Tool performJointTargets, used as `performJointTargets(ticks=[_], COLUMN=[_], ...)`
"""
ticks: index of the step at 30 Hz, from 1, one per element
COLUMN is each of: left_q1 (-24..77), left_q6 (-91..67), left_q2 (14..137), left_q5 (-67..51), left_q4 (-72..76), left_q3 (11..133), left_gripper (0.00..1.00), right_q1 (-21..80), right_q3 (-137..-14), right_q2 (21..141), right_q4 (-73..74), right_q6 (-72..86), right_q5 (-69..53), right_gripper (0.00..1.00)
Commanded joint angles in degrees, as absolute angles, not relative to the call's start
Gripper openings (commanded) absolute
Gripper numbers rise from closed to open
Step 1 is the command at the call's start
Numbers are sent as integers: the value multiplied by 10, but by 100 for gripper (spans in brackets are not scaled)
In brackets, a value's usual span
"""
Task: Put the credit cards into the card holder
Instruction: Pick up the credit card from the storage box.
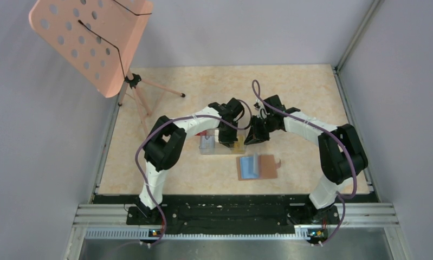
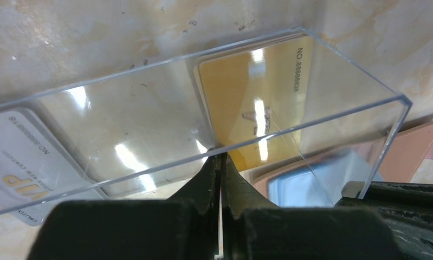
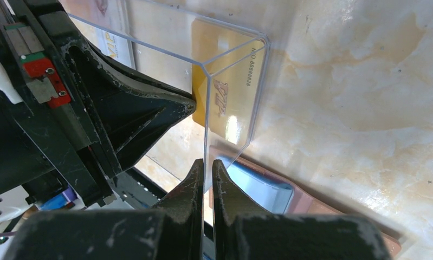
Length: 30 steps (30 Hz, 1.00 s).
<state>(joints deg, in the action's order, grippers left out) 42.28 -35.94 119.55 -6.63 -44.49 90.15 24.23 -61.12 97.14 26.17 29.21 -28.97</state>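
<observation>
Your left gripper [image 2: 220,162] is shut inside the clear rectangular plastic box [image 2: 149,103]. Inside: pale whitish credit card [image 2: 19,157] left, yellow-orange credit card [image 2: 246,97] right. Your right gripper [image 3: 207,173] pinches its end wall. The tan folding card holder [image 1: 257,167] lies open just beside its near side.

From here I count one clear box [image 2: 149,124], one open wallet [image 1: 264,167], one pale card [image 2: 19,157], at least one yellow card [image 2: 246,103], one small red tray [image 1: 203,133] and one pink stand [image 1: 89,40]
</observation>
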Motion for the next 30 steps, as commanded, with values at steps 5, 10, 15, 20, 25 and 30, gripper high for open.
performJointTargets(ticks=[5, 10, 15, 20, 25, 30], left_q1=[440, 444, 448, 452, 452, 452], left_q6=[-328, -313, -306, -302, -309, -322], left_q2=[1211, 1242, 1259, 1259, 1239, 1205], left_q5=[-63, -65, -76, -77, -68, -70], left_q4=[-481, -517, -525, -528, -529, -505], left_q3=[974, 1009, 1026, 1045, 1048, 1034], left_gripper=[1, 12, 21, 0, 0, 0], right_q1=[244, 245, 245, 245, 245, 244], right_q3=[-608, -608, -610, -609, -609, -609], right_q2=[951, 951, 952, 952, 952, 952], right_q4=[249, 249, 249, 250, 249, 249], right_q6=[291, 290, 290, 290, 290, 290], right_q5=[-299, -299, -299, -299, -299, -299], right_gripper=[0, 0, 0, 0, 0, 0])
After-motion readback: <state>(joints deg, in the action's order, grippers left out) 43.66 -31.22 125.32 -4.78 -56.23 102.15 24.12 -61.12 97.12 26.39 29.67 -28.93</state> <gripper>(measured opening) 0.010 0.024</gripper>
